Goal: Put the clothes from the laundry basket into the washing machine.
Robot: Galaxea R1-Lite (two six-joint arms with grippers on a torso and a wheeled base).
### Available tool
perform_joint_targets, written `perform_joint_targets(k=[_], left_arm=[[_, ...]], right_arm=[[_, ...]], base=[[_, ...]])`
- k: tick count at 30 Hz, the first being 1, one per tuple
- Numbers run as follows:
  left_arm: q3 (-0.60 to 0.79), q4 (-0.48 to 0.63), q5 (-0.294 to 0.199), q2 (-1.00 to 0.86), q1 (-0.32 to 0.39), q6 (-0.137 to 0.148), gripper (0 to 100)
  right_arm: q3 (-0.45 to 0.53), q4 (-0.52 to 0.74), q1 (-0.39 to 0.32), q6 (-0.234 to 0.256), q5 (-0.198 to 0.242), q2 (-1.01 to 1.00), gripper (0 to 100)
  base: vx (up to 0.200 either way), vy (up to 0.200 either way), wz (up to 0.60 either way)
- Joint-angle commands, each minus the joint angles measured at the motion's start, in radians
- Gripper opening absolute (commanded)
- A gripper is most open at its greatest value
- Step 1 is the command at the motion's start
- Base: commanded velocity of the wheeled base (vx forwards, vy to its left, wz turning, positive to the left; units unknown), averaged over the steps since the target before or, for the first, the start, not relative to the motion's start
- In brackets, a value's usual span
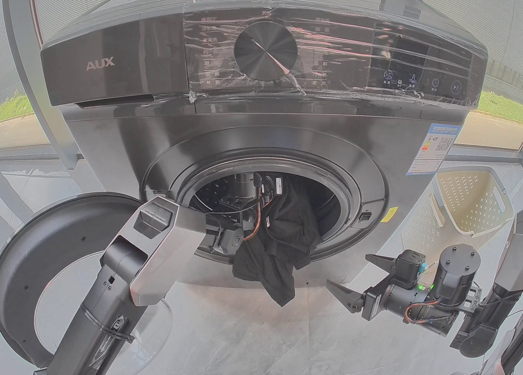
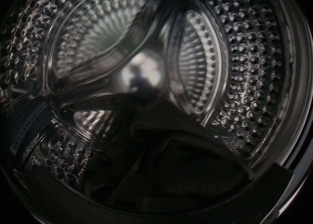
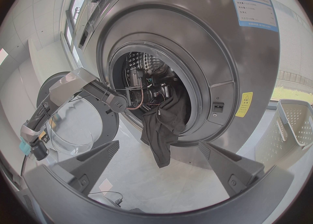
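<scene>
The washing machine stands with its round door swung open to the left. A black garment hangs over the lower rim of the opening, part inside the drum and part dangling toward the floor; it also shows in the right wrist view. My left arm's wrist is inside the drum, just left of the garment. The left wrist view looks into the steel drum, with dark cloth low in it. My right gripper hovers open and empty in front of the machine, lower right of the opening.
A cream perforated laundry basket stands right of the machine, near my right arm, and no clothes show in it. The pale tiled floor lies bare in front of the machine. Windows run behind the machine.
</scene>
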Motion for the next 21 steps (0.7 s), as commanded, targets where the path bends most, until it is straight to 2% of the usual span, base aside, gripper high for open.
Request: perform_joint_targets(k=[1,6,7,14,17,21], left_arm=[[-0.029,0.0,0.006,0.032,0.03,-0.004,0],[-0.029,-0.002,0.006,0.027,0.03,-0.011,0],[-0.029,0.0,0.006,0.027,0.029,-0.018,100],[-0.029,0.014,0.008,-0.008,0.004,-0.057,100],[0.15,0.08,0.006,-0.146,-0.016,-0.068,100],[0.288,0.144,-0.003,-0.252,-0.042,-0.077,100]], right_arm=[[-0.002,0.0,0.001,-0.001,0.0,0.008,100],[-0.002,0.0,0.001,-0.001,0.0,0.008,100],[-0.002,0.0,0.001,-0.001,0.0,0.008,100],[-0.003,0.0,0.001,-0.001,0.002,0.005,100],[-0.003,0.0,0.001,-0.001,0.002,0.003,100],[-0.003,0.0,0.001,-0.002,0.002,0.0,100]], base=[[0.0,0.0,0.0],[0.0,0.0,0.0],[0.0,0.0,0.0],[0.0,0.0,0.0],[0.0,0.0,0.0],[0.0,0.0,0.0]])
